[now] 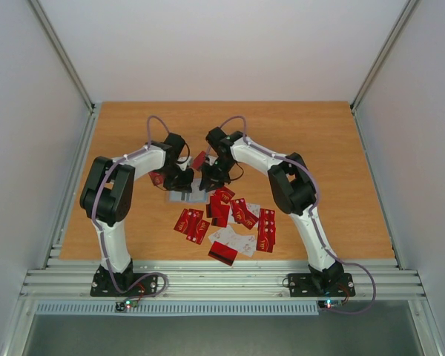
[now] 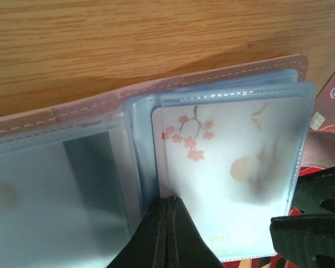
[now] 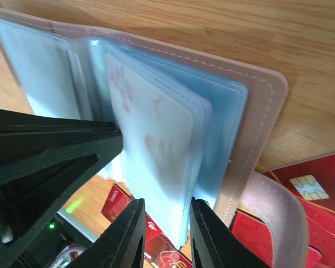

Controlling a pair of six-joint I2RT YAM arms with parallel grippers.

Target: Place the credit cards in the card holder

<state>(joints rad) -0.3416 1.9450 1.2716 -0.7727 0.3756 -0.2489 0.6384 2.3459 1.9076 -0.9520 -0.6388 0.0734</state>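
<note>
Top external: finds the card holder [image 1: 184, 196] lying open on the table [image 1: 319, 141], mid-table beneath both wrists, with loose credit cards [image 1: 230, 222] scattered just in front, red faces and pale backs mixed, some overlapping.

Left wrist: shows the left gripper [image 2: 167, 202] with jaws pressed together, tips set against the near edge of a frosted sleeve [image 2: 234, 167] already carrying a blossom-printed card [image 2: 192, 139]; cannot tell whether nipping a thin sheet.

Right wrist: shows the right gripper [image 3: 167, 205] with jaws apart, astride the lower edge of the fanned plastic sleeves [image 3: 156, 139], holding no card; cannot tell whether touching the plastic. Reads as opening or steadying a pocket, with most cards not yet in.

Could go wrong in several ways:
- Might drag the whole holder across the table by pushing with closed tips, given light leather and nothing pinning it down.
- Might let the springy sleeves flop closed on release, hiding the free pocket.
- Might pinch several sleeves at once and crease them.
- Might sweep the nearest loose cards aside, lying so close to the holder's edge.
</note>
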